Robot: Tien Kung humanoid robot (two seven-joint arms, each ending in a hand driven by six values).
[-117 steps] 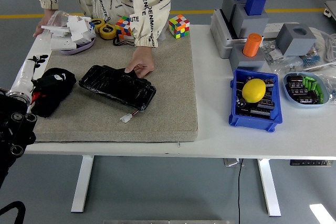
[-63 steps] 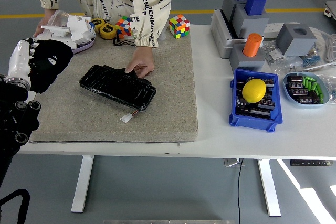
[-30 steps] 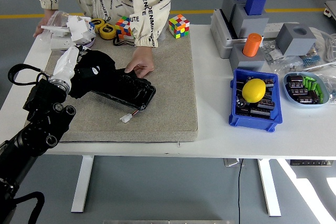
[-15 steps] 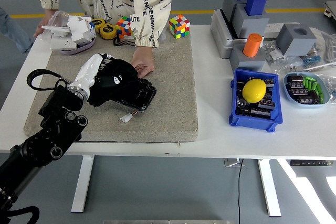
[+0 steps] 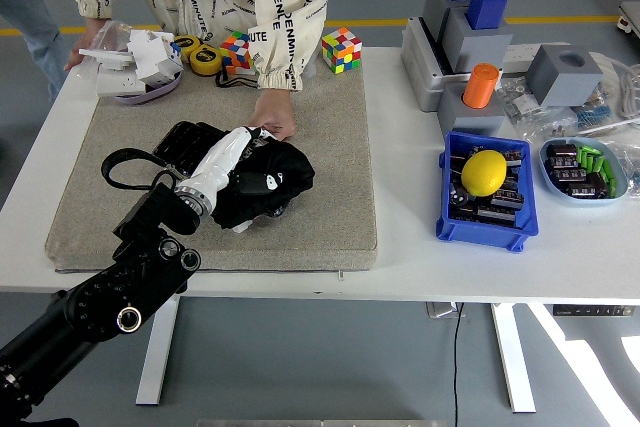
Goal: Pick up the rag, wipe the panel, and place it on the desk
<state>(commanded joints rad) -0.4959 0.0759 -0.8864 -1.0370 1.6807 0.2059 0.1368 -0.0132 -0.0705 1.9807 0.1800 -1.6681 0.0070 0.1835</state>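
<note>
Leftmost, black left arm [image 5: 110,297] comes in from the near-left corner over the grey mat [image 5: 330,207]. Left hand [image 5: 232,159], white, lies on top of the rag [image 5: 265,179], fingers wrapped into the cloth and clamped on it. Rag: black, crumpled, soft bulging lump with a small white mark on its near side. It sits mid-mat, pressed down on the right end of the panel [image 5: 185,142]. Panel: black, glossy, flat, mostly hidden under hand and rag; only its far-left part shows. Small white connector just near the rag's near edge, partly hidden. Person's hand [image 5: 272,125] rests on the mat at the far edge of the panel, just beside the rag, touching or almost; cannot tell which. Person's other hand at the far-left corner by a purple tray [image 5: 140,87] of white parts. Further right: two colour cubes [image 5: 340,49] at the far side of the mat, then a blue bin [image 5: 452,222] with a yellow ball [image 5: 483,171], well apart from the rag.
</note>
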